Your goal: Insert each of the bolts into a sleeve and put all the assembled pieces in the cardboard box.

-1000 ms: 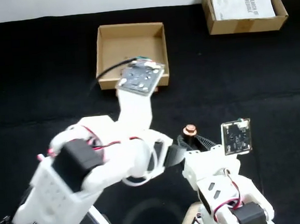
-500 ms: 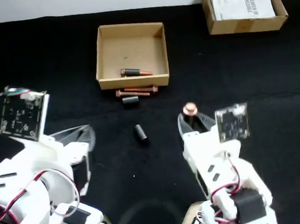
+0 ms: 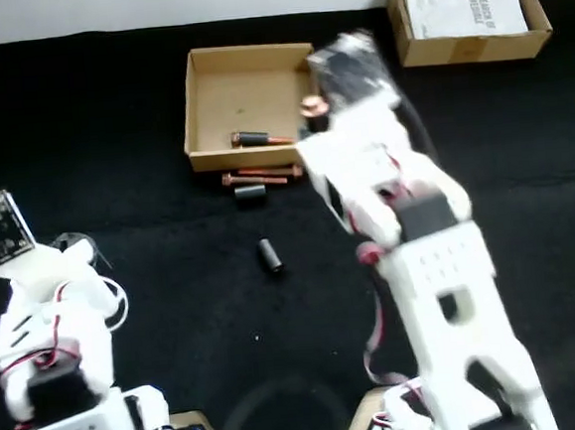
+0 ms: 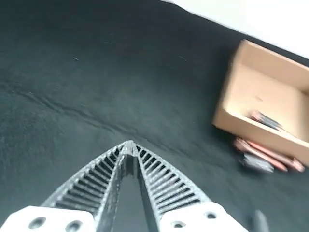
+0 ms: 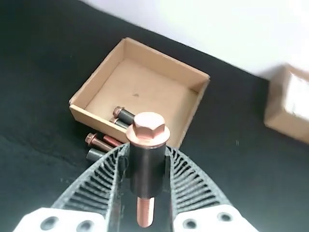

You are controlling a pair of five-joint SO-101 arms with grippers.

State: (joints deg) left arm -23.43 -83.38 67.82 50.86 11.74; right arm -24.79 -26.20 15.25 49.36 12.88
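A black cloth (image 3: 110,109) covers the whole bench (image 3: 522,157) and lies flat, with a few faint creases. Near the far right corner sits a small open carton (image 3: 474,51) of brown cardboard, its long side running along the back edge. A white printed sheet (image 3: 466,9) lies flat inside it and takes up most of its floor. Behind the bench stands a plain white wall (image 3: 151,5), which meets the cloth's far edge.

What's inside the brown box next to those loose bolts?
Two bolts in sleeves lie by the box's front wall. The right arm covers its right edge.
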